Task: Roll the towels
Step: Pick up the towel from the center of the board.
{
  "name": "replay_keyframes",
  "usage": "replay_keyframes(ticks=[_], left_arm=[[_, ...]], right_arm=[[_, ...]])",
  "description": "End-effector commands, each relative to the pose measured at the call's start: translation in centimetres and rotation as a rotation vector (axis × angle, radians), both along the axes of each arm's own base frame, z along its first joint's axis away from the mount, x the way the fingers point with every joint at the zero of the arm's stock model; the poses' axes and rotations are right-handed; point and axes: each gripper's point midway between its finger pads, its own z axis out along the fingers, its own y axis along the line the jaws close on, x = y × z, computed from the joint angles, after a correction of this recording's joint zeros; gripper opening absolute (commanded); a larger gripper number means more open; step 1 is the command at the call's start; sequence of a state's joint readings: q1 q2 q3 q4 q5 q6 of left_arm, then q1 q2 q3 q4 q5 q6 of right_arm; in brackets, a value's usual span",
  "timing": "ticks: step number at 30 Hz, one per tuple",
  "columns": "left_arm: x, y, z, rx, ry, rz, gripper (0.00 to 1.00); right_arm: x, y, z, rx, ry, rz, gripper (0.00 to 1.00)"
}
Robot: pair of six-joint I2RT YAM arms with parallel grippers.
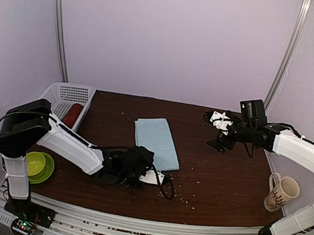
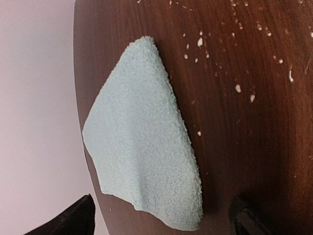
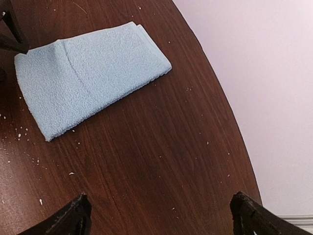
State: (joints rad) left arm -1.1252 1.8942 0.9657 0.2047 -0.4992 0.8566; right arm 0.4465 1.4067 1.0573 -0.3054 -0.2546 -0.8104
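Observation:
The pale light-blue towel lies flat and folded on the dark wooden table, left of centre. It also shows in the left wrist view and the right wrist view. The rust-red towel lies bundled in the white basket at the far left. My left gripper is open at the blue towel's near end; in its wrist view the towel's near corner lies between the fingers. My right gripper is open and empty, held above bare table to the right of the blue towel.
A white slotted basket stands at the back left. A green bowl sits by the left arm's base. A patterned mug stands at the right edge. Pale crumbs are scattered over the wood.

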Motion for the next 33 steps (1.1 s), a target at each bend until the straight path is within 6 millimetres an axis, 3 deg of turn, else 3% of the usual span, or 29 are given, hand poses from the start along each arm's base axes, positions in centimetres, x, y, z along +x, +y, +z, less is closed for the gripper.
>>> replay_keyframes(ticks=[1, 9, 14, 19, 24, 27, 33], left_arm=[[0.0, 0.5, -0.8, 0.067, 0.018, 0.006, 0.98], [-0.5, 2.4, -5.2, 0.186, 0.087, 0.053, 0.81], [-1.0, 3.1, -6.7, 0.206, 0.126, 0.056, 0.68], [-1.2, 2.9, -6.9, 0.204, 0.161, 0.049, 0.46], [-1.6, 3.0, -8.1, 0.235, 0.205, 0.043, 0.12], [-1.5, 3.1, -8.6, 0.241, 0.222, 0.05, 0.0], [-1.4, 2.7, -7.4, 0.181, 0.247, 0.065, 0.0]], right_arm=[[-0.6, 0.3, 1.2, 0.032, -0.02, 0.035, 1.0], [-0.8, 1.6, 1.2, 0.096, 0.018, 0.075, 1.0], [-0.5, 2.2, 0.4, 0.118, 0.038, 0.082, 1.0], [-0.5, 2.5, 0.1, 0.124, 0.053, 0.095, 1.0], [-1.1, 2.4, 0.0, 0.1, 0.02, 0.133, 1.0], [-1.4, 2.3, -0.2, 0.08, -0.011, 0.162, 1.0], [-1.9, 2.3, -0.7, 0.04, -0.044, 0.218, 1.0]])
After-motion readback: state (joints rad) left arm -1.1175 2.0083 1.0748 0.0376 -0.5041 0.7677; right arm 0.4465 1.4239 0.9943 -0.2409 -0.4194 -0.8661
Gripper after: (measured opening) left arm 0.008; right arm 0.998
